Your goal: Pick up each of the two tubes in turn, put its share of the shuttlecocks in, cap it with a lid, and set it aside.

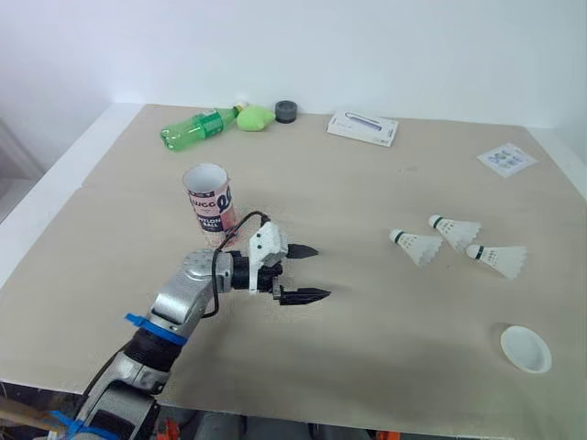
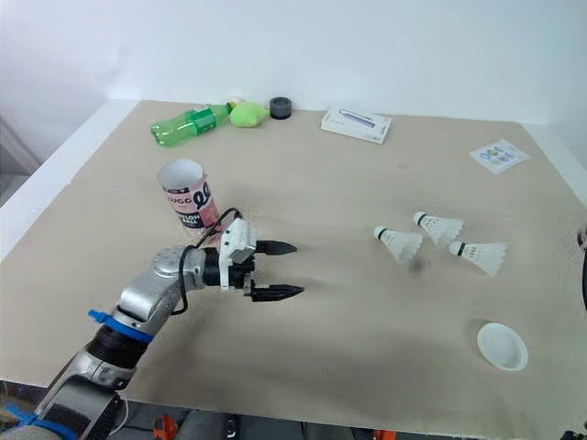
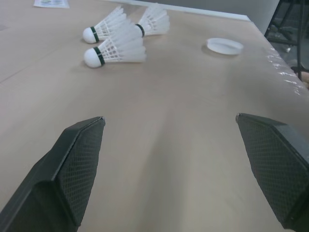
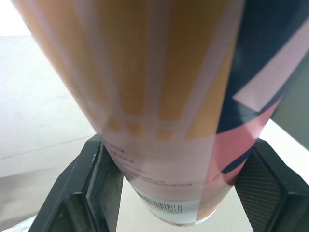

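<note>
A beige tabletop (image 1: 367, 312) is set against a white wall. The left claw (image 1: 321, 272) is held wide open and empty just above it, with an upright, open tube (image 1: 211, 203) close beside its wrist. A second tube (image 4: 145, 87) is clamped between the fingers of the right claw (image 4: 181, 188). Three shuttlecocks (image 1: 417, 246) and a white lid (image 1: 526, 349) lie well apart from the left claw. The upright tube could be toppled by a careless swing of the arm, and feathers crushed by too hard a pinch. "UCC" and "BALL" can be read on the upright tube; a barcode is printed on the clamped one.
</note>
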Controlling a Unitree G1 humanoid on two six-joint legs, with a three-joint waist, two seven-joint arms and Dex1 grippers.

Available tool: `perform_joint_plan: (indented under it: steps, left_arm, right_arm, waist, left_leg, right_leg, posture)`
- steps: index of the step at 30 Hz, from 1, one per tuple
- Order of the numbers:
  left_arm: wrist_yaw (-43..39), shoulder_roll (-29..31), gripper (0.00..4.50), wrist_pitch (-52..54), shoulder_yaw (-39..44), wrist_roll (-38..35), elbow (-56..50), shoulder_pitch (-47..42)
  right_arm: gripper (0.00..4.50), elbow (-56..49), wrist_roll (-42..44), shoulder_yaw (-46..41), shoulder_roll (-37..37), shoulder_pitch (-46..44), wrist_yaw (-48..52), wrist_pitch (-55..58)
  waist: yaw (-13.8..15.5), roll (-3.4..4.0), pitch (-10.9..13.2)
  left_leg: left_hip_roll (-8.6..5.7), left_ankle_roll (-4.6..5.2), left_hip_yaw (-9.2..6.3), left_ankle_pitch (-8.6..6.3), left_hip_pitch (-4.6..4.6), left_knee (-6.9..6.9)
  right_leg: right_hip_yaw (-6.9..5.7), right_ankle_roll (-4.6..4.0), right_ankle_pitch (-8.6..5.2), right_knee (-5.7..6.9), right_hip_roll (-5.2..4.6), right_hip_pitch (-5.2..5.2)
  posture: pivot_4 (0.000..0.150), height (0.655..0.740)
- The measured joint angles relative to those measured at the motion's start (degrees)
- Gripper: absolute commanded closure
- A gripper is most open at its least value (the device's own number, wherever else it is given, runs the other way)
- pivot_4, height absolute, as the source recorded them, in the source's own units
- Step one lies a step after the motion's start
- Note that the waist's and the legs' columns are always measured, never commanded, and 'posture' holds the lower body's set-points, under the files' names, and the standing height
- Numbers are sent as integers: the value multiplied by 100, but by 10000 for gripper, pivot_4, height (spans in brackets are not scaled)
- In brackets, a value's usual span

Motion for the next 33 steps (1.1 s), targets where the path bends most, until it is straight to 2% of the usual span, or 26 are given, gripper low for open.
perform_joint_plan:
  steps: [9, 14, 26, 33]
  left_arm:
    - [301, -329, 0, 192, 65, 41, 158, -451]
    - [398, -509, 0, 111, 219, -1, 161, -460]
    - [177, -811, 0, -1420, 219, 278, 851, -460]
    - [-13, -851, 0, -1730, 215, 385, 1014, -548]
  right_arm:
    - [13918, 208, 22, 105, 840, -5, -232, -347]
    - [13918, 446, 18, 181, 873, -23, -233, -496]
    - [13918, 912, 17, 440, 871, -398, -234, -833]
    - [13918, 1193, 36, 460, 795, -549, -230, -922]
  waist:
    - [8, 22, -3]
    - [7, 25, -4]
    - [4, 25, -4]
    - [8, 25, -4]
  left_leg:
    - [-10, 0, 0, 0, -5, -1]
    - [-9, 0, 1, 0, -4, 0]
    - [-9, 0, 2, 1, -3, 1]
    - [-9, 0, 1, 1, -4, 1]
  right_leg:
    - [0, 0, 1, 0, -11, 1]
    - [1, -1, 1, 0, -10, 1]
    - [2, -1, 4, 0, -9, 1]
    - [2, -1, 4, 0, -9, 2]
  posture:
    - [1500, 7294]
    - [1500, 7294]
    - [1500, 7294]
    - [1500, 7294]
